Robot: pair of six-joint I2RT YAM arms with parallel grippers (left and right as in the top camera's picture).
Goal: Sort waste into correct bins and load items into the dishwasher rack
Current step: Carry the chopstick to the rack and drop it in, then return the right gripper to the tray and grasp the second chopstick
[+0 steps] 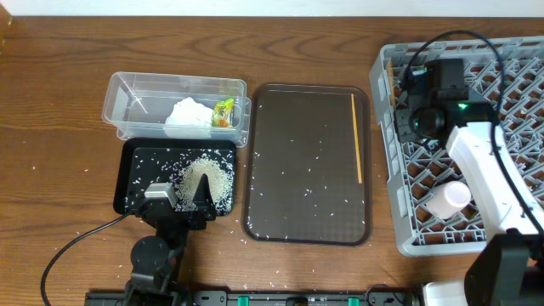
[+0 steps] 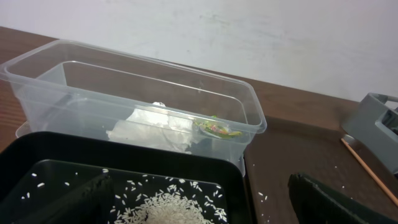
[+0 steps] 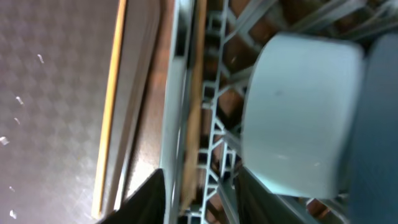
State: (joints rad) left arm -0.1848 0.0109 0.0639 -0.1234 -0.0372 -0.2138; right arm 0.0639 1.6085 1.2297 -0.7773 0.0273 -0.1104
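L fingers [image 2: 329,199] are spread wide, holding nothing, well above the black tray [image 1: 127,170] w/ the rice [image 1: 208,177] heaped mid-tray and loose grains around it. Right behind it sits the tub [image 1: 123,93], long axis left-right. Inside lie the napkin [image 1: 189,113] and, just right of it, the wrapper [image 1: 223,113]. R fingers [image 3: 140,202] are at the left wall of the rack [image 1: 384,187], partly apart, gripping nothing. Their gap straddles that wall and the end of a chopstick [image 3: 196,93] lying just inside it. That stick's long axis runs along the wall, far-to-near across the tabletop [image 1: 51,170]. The 2nd chopstick [image 1: 357,136] lies flat on the brown tray [image 1: 306,110] by its right rim, same heading, parallel to the 1st, w/ rim and wall between them. Stray grains dot the brown tray and the tabletop by its front edge. Toward the rack's front a pale cup [image 1: 448,200] lies tipped on its side, axis slanting left-near to right-far; can't tell which end is the mouth.
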